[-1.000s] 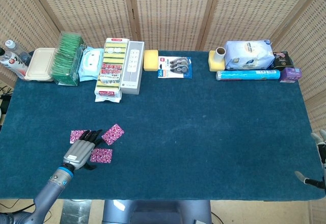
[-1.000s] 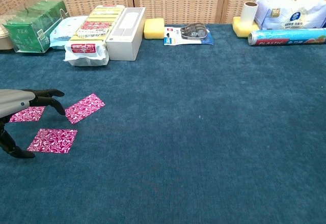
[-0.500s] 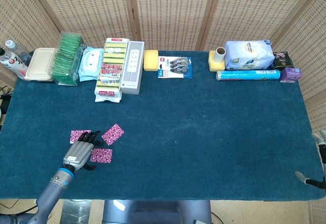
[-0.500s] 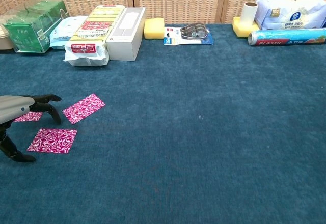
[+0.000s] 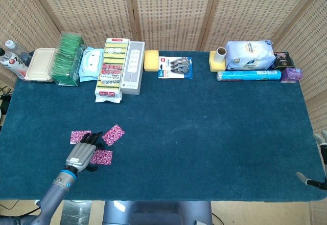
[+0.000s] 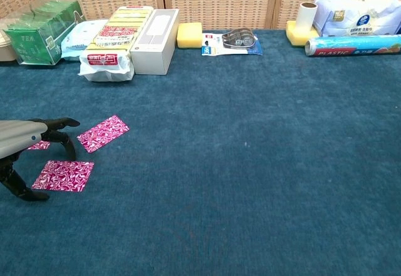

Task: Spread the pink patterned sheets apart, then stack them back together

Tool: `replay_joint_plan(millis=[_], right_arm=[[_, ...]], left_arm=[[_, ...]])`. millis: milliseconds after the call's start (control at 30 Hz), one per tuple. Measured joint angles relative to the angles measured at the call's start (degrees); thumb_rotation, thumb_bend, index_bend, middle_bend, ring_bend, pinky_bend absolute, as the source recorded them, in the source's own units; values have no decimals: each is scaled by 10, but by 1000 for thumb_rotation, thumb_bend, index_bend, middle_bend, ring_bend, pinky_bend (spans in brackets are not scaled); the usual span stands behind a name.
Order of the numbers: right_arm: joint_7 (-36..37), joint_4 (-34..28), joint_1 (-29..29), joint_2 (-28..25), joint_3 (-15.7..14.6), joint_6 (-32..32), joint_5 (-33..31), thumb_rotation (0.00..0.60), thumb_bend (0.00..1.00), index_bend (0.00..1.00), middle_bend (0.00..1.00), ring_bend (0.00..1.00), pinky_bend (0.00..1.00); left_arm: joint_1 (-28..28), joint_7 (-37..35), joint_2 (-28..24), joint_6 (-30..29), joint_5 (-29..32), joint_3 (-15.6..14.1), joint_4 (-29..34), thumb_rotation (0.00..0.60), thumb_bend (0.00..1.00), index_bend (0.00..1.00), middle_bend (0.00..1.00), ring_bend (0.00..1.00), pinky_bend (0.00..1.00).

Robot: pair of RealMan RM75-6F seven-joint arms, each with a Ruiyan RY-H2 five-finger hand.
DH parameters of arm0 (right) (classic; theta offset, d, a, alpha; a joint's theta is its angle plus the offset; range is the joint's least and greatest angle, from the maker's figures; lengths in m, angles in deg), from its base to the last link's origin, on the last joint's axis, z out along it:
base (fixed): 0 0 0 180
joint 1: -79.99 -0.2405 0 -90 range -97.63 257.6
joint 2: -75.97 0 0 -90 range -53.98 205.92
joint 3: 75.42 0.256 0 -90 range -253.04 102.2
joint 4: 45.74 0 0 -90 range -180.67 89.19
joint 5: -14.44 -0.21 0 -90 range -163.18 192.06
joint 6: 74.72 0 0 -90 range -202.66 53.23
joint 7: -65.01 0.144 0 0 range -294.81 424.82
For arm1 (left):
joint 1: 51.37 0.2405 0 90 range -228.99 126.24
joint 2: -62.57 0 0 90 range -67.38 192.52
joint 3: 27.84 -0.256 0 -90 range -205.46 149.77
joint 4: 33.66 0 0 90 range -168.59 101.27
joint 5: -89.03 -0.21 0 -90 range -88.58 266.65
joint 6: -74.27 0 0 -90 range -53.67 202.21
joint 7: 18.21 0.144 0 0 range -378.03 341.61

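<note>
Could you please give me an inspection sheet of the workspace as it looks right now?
Surface: dark teal cloth table.
Job's things: three pink patterned sheets lie spread apart, flat, near the front left corner; none stacked.
Clutter: back row holds green tea packets, sponge pack, white box, yellow sponge, plastic wrap roll.
Hands: left hand sits among the sheets, fingers curled down, holding nothing clearly; right hand only partly visible at the table's right edge.
Cables: dark cables at the left edge of the head view.
Surroundings: woven screen panels behind.
</note>
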Motion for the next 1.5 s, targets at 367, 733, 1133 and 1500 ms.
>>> replay_joint_plan(millis=[367, 733, 1133, 1500], right_arm=[[-1, -1, -1, -1, 0, 1, 0, 600, 0, 65, 0, 0, 0], [1, 2, 0, 0, -1, -1, 2, 600, 0, 65, 0, 0, 0], [0, 1, 0, 0, -2, 1, 2, 600, 0, 65, 0, 0, 0], [3, 0, 1, -1, -3, 0, 3, 600, 0, 66, 0, 0, 0]], left_arm=[[5, 11, 9, -2, -3, 5, -6, 600, 187, 354, 0, 0, 16], [11, 10, 7, -1, -9, 6, -7, 600, 216, 371, 0, 0, 16], [16, 0, 0, -4, -22, 11, -3, 600, 218, 375, 0, 0, 16], [15, -9, -21, -9, -32, 23, 10, 600, 218, 375, 0, 0, 16]])
